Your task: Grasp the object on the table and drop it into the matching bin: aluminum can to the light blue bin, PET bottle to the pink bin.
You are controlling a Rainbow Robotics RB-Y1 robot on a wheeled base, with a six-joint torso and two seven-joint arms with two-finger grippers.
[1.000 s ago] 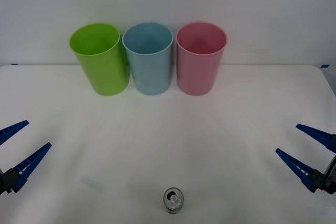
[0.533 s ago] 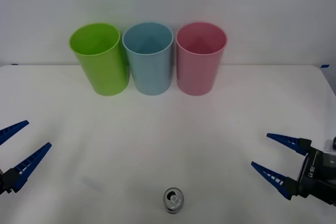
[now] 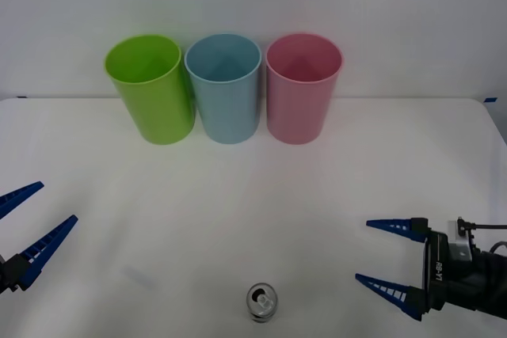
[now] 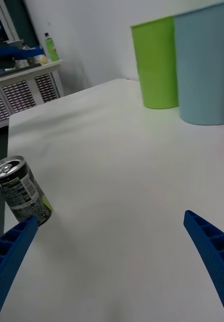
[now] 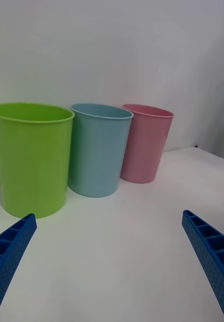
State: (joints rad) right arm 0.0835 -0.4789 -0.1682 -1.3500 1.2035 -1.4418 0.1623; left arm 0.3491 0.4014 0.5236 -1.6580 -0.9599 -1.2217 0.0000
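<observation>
lime green cup | upright | far row, leftmost

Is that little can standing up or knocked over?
Standing up. The aluminum can shows its pull-tab top facing upward, and its base rests on the table.

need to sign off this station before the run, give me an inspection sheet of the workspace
surface: white table, plain and matte; a faint grey mark near its front left.
job's things: aluminum can upright at the front centre, pull-tab top showing; light blue bin and pink bin upright at the back.
clutter: lime green cup left of the light blue bin, upright.
grippers: right claw open, low over the table to the right of the can, apart from it; left claw open at the left edge.
cables: a thin black cable on the right wrist.
surroundings: white wall behind; a cabinet with a green bottle beyond the table.
</observation>
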